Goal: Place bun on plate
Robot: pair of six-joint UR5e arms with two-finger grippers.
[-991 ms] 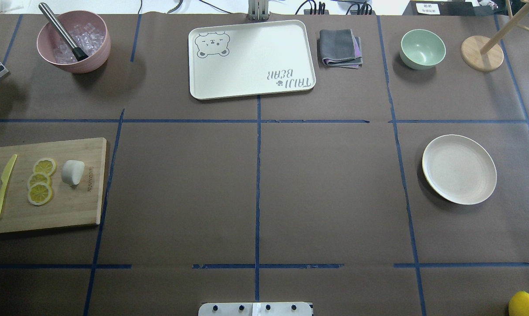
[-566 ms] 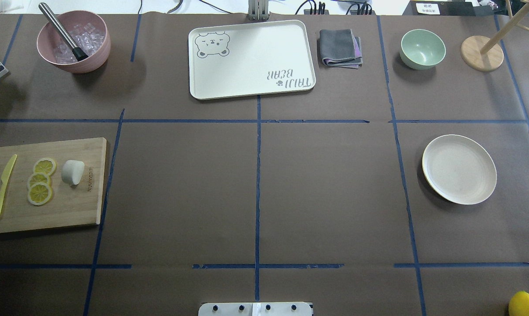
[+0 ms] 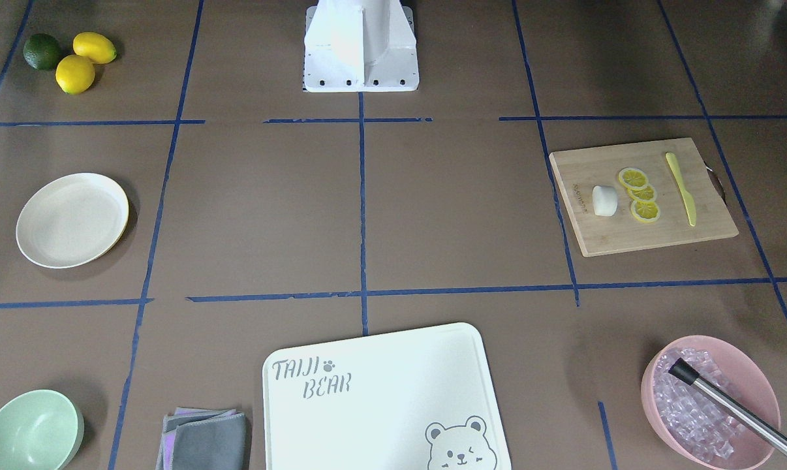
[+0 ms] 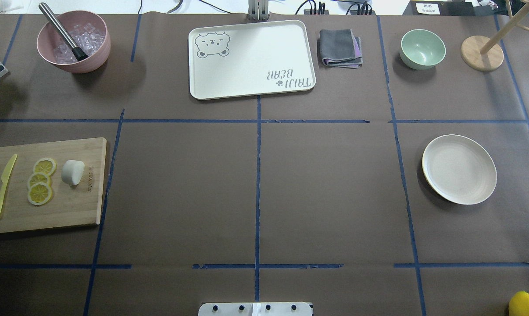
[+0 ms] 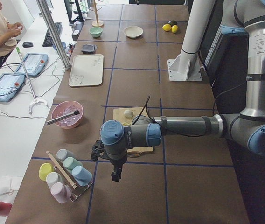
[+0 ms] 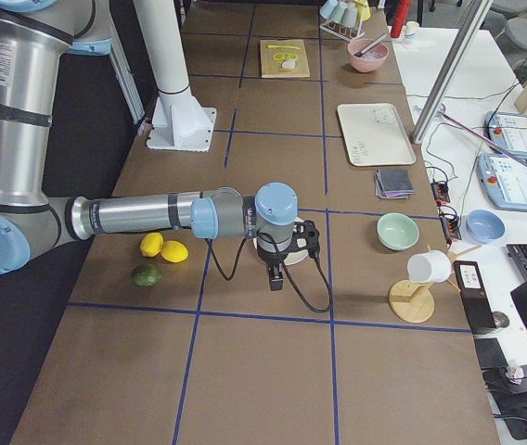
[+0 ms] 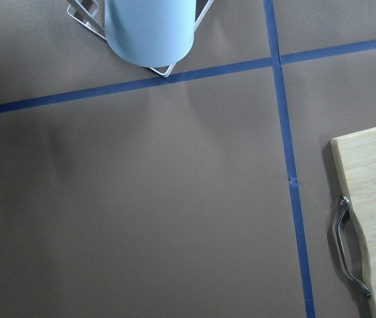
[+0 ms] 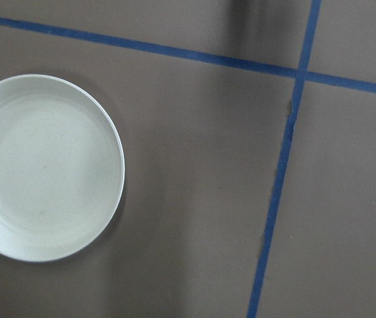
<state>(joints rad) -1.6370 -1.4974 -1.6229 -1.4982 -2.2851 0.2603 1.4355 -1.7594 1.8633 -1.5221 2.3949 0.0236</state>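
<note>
The bun, a small white lump, lies on a wooden cutting board at the table's left, beside three lemon slices; it also shows in the front view. The plate is round, cream-white and bare at the right, and it fills the left of the right wrist view. My left gripper hangs left of the board, seen only from the left end. My right gripper hangs by the plate, seen only from the right end. I cannot tell if either is open or shut.
A yellow knife lies on the board. At the far side stand a pink bowl of ice, a bear-printed tray, a grey cloth, a green bowl and a wooden stand. A cup rack stands near the left gripper.
</note>
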